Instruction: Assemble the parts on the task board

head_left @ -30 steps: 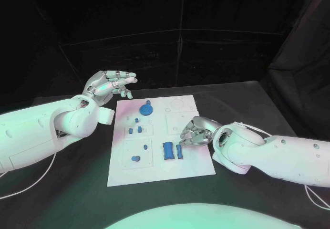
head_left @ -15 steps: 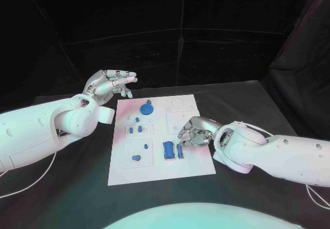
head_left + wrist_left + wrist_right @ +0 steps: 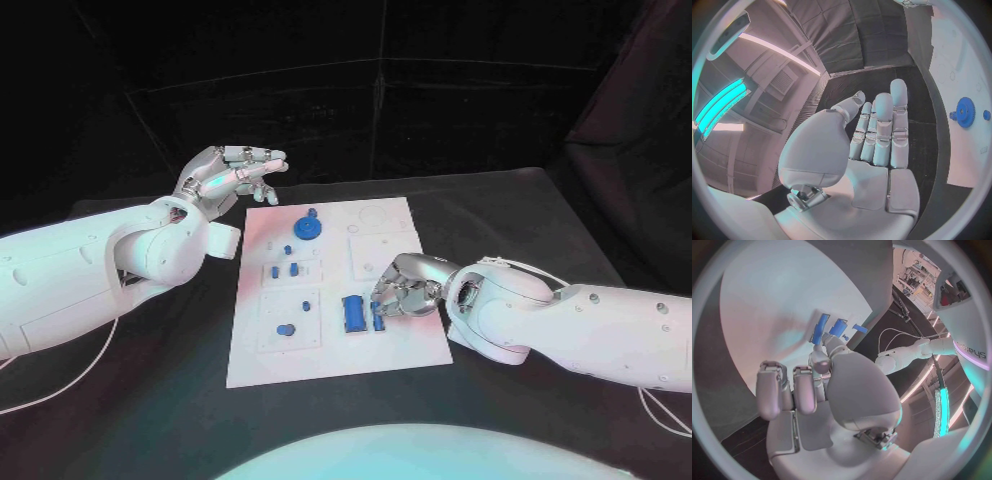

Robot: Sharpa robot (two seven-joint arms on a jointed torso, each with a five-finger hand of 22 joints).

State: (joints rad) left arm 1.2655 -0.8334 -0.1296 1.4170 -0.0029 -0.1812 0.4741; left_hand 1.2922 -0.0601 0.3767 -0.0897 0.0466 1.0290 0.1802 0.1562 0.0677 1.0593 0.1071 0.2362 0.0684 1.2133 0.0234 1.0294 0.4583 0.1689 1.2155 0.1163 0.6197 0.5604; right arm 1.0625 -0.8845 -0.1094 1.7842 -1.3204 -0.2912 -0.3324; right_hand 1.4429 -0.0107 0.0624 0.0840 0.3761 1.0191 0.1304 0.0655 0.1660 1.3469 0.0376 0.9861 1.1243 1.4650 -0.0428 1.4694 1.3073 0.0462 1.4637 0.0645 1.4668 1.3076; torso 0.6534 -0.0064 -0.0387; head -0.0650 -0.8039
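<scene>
- Reaching over the task board [image 3: 389, 345], the right hand [image 3: 408, 288] hovers with its fingers curled down toward the two long blue bars [image 3: 352, 313] lying side by side just beyond its fingertips; the narrower bar [image 3: 376, 317] is the one nearest the hand.
- From the right wrist view the fingertips [image 3: 820, 356] sit right at the near ends of the blue bars [image 3: 821, 327], but I cannot tell whether the hand is pinching one or only touching it.
- To do this step well, the hand should probably settle its thumb and one finger on opposite long sides of the narrow bar, keeping clear of the wider bar beside it so that neighbour is not nudged.
- Lifting straight up before any sideways travel seems wise, since the bars lie close together and a drag could skew both.
- The left hand [image 3: 231, 176] is raised off the far corner of the board, released and holding nothing, fingers apart; the blue gear [image 3: 307, 229] stands on the board just to its inner side, also seen in the left wrist view [image 3: 965, 111].
- The smaller blue pieces [image 3: 284, 270] lie nearer than the gear and to the left of the bars, well away from the right hand's fingers.
</scene>
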